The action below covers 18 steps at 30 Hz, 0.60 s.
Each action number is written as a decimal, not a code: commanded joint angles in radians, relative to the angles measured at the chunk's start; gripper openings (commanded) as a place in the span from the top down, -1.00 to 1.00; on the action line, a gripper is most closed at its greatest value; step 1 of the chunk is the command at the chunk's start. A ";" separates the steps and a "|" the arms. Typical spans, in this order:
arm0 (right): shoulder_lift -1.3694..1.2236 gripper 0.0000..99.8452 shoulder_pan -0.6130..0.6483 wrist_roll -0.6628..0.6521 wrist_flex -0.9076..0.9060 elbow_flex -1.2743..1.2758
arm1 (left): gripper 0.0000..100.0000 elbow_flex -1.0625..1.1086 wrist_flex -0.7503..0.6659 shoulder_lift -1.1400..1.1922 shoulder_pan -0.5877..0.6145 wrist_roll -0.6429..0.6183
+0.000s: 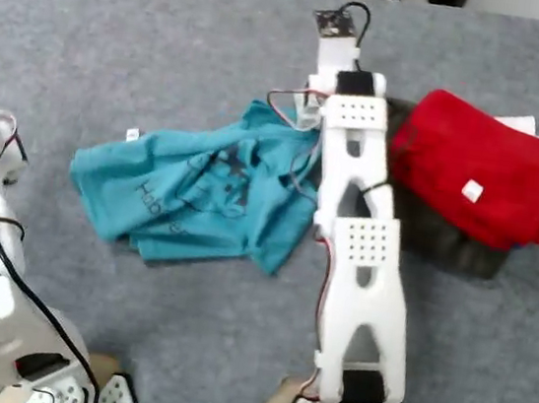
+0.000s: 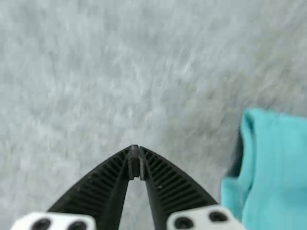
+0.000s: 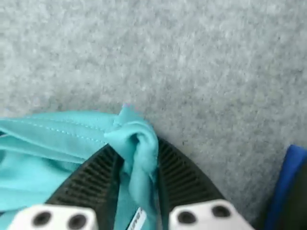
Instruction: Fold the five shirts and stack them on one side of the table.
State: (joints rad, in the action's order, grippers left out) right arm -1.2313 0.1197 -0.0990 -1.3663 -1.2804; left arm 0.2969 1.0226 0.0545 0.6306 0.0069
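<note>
Black ribbed fingers of the right gripper are clamped on a bunched fold of a teal cotton T-shirt, the pinched cloth poking out past the fingertips. This shirt has a dark printed design on its front and a small white tag at one edge. It lies crumpled and partly doubled over itself in the middle of the grey felt table cover, and the held fold is at its far corner, next to the stack. The white right arm stretches from the near edge over the shirt's side, between it and the stack.

Left gripper hangs over bare felt with its fingers pressed together on nothing; the teal shirt's edge lies off to one side, apart from it.

Beyond the right arm sits a red folded shirt on top of a dark olive folded garment, with a sliver of white cloth showing at the far side. A blue fabric edge shows in the right wrist view, near the gripper.
</note>
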 commanded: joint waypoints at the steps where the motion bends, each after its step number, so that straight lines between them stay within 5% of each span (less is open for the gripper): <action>1: -0.007 0.97 0.011 -0.005 0.026 -0.044 | 0.94 -0.073 -0.071 0.000 -0.030 -0.006; 8: -0.007 0.97 0.011 -0.005 0.025 -0.044 | 0.94 -0.255 -0.091 0.173 -0.148 -0.029; 18: -0.008 0.97 0.015 -0.006 0.034 -0.044 | 0.94 -0.723 0.216 0.457 -0.220 -0.334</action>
State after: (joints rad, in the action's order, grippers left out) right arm -1.2421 0.1197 -0.0990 -1.3510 -1.2820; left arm -0.2723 1.1531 0.4994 0.4434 -0.2693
